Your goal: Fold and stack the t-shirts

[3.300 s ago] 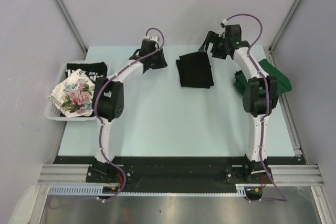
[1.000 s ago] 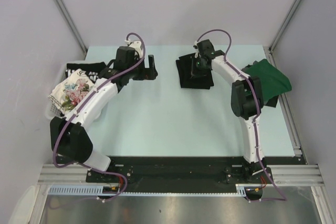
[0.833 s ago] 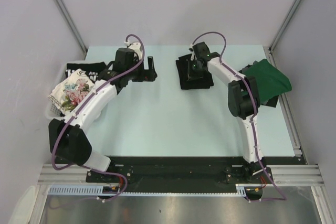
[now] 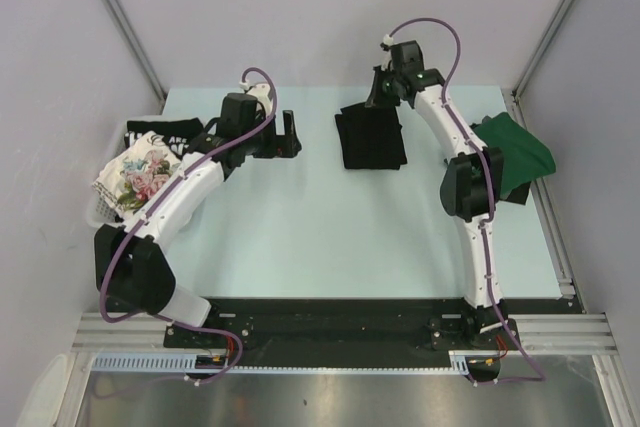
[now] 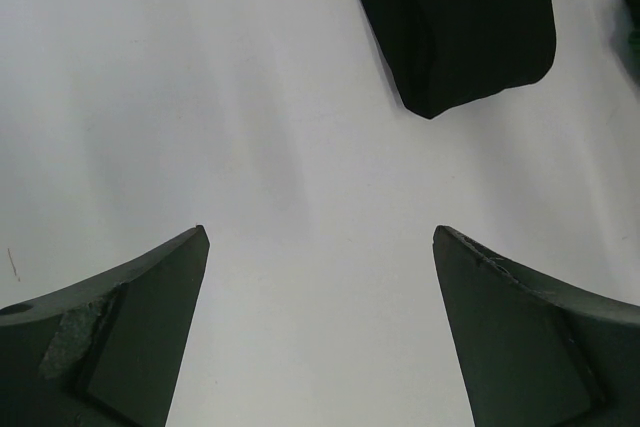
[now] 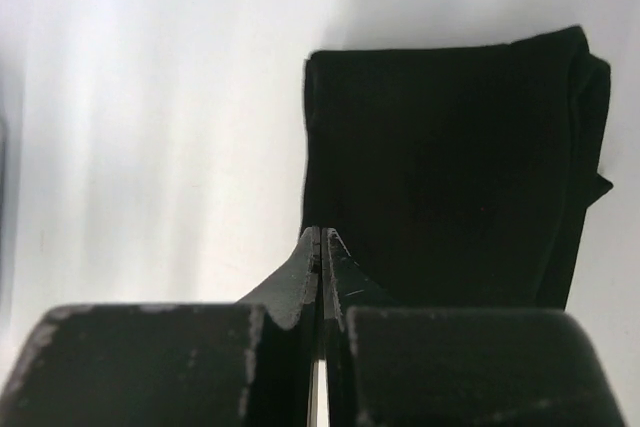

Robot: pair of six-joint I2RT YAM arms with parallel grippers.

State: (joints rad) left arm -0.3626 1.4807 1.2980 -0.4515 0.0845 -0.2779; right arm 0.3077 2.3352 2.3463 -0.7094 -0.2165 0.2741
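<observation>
black t-shirt (image 4: 371, 139) folded, long axis near-far | right pincer (image 4: 384, 97) closed, empty, nearer, by far edge | left pincer (image 4: 291, 133) open, leftward

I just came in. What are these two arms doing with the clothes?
T-shirts are being folded and stacked here. A plain black t-shirt lies folded at the far middle of the table. The right gripper, shut and apparently empty, hangs at its far edge. The left gripper stands wide open over bare table beside it. A green t-shirt lies bunched at the right edge; a floral t-shirt and a lettered black t-shirt sit in the white basket on the left.
</observation>
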